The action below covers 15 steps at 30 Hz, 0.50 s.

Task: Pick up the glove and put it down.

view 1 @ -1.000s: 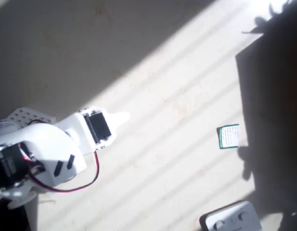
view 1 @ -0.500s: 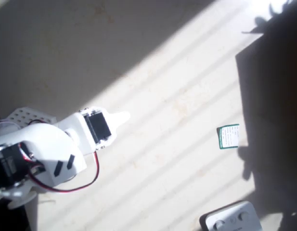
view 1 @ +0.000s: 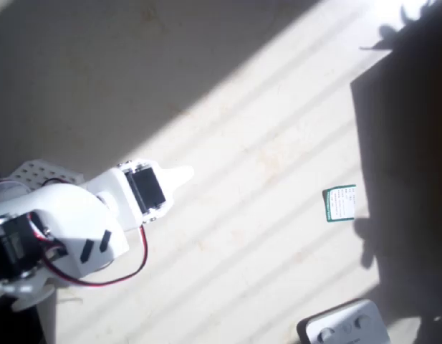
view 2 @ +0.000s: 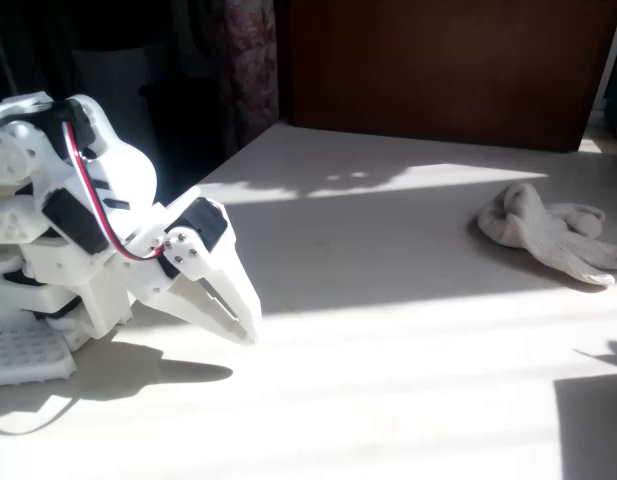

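Currently the white two-finger gripper sits folded low at the near left of the pale sunlit bench in the fixed view, its fingers pressed together with nothing between them. The cream-beige knitted fabric glove lies flat at the far right, well apart from the arm, so I judge the task to be at its start, the reach not yet begun. Next move calls for swinging out to the right, parting the fingers, and coming down over the bunched cuff end, where the soft knit offers a fold to pinch.
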Motion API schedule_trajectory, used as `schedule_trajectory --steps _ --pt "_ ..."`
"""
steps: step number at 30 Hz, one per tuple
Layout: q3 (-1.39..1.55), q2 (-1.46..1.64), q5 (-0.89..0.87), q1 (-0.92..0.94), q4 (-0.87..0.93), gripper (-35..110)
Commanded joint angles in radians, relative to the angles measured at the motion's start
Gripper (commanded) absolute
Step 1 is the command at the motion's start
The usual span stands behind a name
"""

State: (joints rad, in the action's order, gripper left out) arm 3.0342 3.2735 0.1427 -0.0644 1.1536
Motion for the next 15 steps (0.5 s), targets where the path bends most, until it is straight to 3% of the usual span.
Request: schedule_trajectory --steps 1,15 --pt "-0.012 0.009 -0.005 -0.014 -0.009 1" --pt "-0.012 0.011 0.003 -0.009 -0.014 1"
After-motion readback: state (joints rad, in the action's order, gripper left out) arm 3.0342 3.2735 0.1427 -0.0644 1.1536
